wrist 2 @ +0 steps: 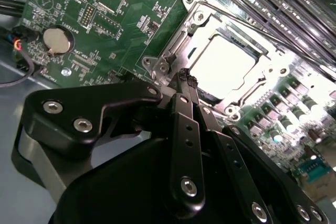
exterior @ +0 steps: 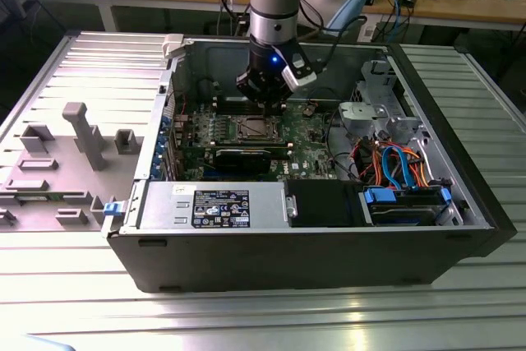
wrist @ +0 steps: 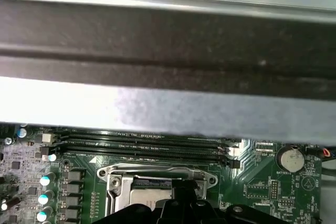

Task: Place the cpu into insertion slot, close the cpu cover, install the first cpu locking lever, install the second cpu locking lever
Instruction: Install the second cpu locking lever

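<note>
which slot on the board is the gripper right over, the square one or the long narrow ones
The square socket, its shiny chip already seated under the metal frame. The gripper sits at its edge; the long memory slots lie beyond it.

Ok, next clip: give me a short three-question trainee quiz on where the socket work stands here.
1. True or false: the cpu lies on the table outside the computer case.
2. In the second wrist view, the gripper is nearest to: A) the coin cell battery, B) a corner of the cpu cover, C) the power supply.
3. Through what do you see the cpu's bright top?

Key:
1. False: it sits in the insertion slot on the green board.
2. B.
3. The square window of the cpu cover, which lies down over it.
</note>
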Available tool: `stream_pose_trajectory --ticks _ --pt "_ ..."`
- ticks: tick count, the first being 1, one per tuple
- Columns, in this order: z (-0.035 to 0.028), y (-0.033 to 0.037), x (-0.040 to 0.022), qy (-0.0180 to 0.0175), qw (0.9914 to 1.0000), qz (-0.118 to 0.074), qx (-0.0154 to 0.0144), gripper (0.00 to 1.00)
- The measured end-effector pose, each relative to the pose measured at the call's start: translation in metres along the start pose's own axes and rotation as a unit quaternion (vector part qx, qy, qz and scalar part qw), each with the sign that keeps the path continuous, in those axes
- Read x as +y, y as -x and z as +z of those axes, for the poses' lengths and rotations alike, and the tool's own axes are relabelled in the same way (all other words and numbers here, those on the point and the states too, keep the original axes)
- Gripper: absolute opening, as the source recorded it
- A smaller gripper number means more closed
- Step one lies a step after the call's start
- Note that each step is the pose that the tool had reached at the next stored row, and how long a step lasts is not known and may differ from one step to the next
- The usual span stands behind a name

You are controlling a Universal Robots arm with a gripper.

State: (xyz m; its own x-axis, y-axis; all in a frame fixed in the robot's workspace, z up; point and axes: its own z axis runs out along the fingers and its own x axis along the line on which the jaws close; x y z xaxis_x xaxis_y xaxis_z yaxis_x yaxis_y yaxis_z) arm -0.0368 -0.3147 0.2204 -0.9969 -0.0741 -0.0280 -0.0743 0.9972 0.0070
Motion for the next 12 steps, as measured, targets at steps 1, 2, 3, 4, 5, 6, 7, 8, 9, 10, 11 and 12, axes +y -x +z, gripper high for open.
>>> stream_pose_trajectory --ticks 1,2,3,4,5,6,7,8,9,10,11,12 --pt "-0.0011 0.0 0.0001 -0.0011 1.0 0.0 0.0001 0.11" --pt "-0.0021 0.0 0.0001 -0.0027 1.0 0.001 0.0002 0.11" --pt "-0.0023 0.0001 0.0001 -0.0036 0.99999 0.001 0.0002 0.11" --pt "-0.0023 0.0001 0.0 -0.0041 0.99999 0.002 0.0003 0.11" --pt "-0.0023 0.0 -0.0001 -0.0043 0.99999 0.002 0.0005 0.11" --pt "-0.0022 0.0 -0.0003 -0.0043 0.99999 0.003 0.0008 0.11" --pt "-0.0021 -0.0001 -0.0007 -0.0043 0.99999 0.003 0.0009 0.11" --pt "-0.002 -0.0001 -0.0017 -0.0043 0.99998 0.003 0.001 0.11" --pt "-0.002 -0.0002 -0.0024 -0.0044 0.99998 0.004 0.0011 0.11" --pt "-0.002 -0.0002 -0.0026 -0.0045 0.99998 0.004 0.0011 0.11" --pt "-0.002 -0.0002 -0.0027 -0.0045 0.99998 0.004 0.0011 0.11" --pt "-0.002 -0.0002 -0.0028 -0.0045 0.99998 0.004 0.0011 0.11"
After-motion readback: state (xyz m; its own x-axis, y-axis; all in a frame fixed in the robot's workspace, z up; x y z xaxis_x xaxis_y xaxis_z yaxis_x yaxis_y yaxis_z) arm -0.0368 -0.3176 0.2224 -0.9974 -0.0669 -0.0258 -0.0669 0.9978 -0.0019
